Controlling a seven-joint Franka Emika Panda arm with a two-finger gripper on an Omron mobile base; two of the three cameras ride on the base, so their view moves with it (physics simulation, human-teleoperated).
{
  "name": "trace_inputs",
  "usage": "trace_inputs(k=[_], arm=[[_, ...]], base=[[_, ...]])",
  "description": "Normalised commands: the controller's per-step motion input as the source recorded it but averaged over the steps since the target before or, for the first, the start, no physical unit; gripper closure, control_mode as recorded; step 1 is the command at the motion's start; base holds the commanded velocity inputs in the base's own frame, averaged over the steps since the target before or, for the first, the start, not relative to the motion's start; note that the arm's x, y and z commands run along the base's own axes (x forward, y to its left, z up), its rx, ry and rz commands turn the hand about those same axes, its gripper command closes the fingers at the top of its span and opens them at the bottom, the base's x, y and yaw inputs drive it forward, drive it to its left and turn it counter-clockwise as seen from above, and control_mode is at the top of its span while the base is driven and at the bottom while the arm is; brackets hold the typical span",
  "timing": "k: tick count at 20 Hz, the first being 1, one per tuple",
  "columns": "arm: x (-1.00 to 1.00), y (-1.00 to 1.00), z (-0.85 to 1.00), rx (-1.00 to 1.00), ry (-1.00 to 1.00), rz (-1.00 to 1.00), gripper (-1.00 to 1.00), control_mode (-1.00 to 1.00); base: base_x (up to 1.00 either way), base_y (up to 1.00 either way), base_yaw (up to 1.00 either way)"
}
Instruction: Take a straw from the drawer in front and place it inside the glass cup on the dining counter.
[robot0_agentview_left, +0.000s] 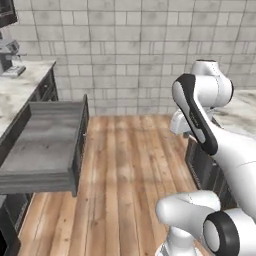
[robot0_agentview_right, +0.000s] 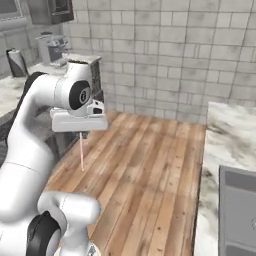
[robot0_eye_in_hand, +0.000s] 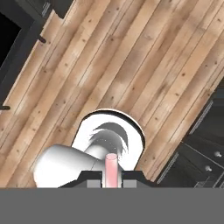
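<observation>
My gripper (robot0_agentview_right: 81, 134) hangs over the wooden floor, shut on the straw (robot0_agentview_right: 81, 152), a thin pinkish-red stick that points straight down from the fingers. In the hand view the straw (robot0_eye_in_hand: 111, 168) rises between the two dark finger tips of the gripper (robot0_eye_in_hand: 111, 180), above my own white base. The drawer (robot0_agentview_left: 45, 142) stands pulled out at the left, its flat grey inside bare. My white arm is across the aisle from it, to its right. The glass cup and the dining counter are out of view.
A marble worktop (robot0_agentview_right: 227, 145) with a grey sink (robot0_agentview_right: 237, 210) runs along the right. The worktop (robot0_agentview_left: 20, 87) above the drawer carries a coffee machine (robot0_agentview_right: 52, 47) and a roll (robot0_agentview_right: 17, 62). Dark cabinets (robot0_eye_in_hand: 203, 144) line both sides of the wooden floor (robot0_agentview_left: 130, 165).
</observation>
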Motion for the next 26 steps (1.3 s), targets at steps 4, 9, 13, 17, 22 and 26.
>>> trace_inputs(k=[4,9,13,17,22,26], arm=[[0.00,0.00,0.00,0.00,0.00,0.00,1.00,1.00],[0.00,0.00,0.00,0.00,0.00,0.00,1.00,1.00],[0.00,0.00,0.00,0.00,0.00,0.00,1.00,1.00],[0.00,0.00,0.00,0.00,0.00,0.00,1.00,1.00],[0.00,0.00,0.00,0.00,0.00,0.00,1.00,1.00],[0.00,0.00,0.00,0.00,0.00,0.00,1.00,1.00]], base=[[-0.32,-0.29,-0.72],[-0.32,-0.21,-0.71],[-0.34,-0.17,-0.70],[-0.51,-0.11,-0.65],[-0.95,-0.22,-0.43],[-1.00,-0.34,-0.17]])
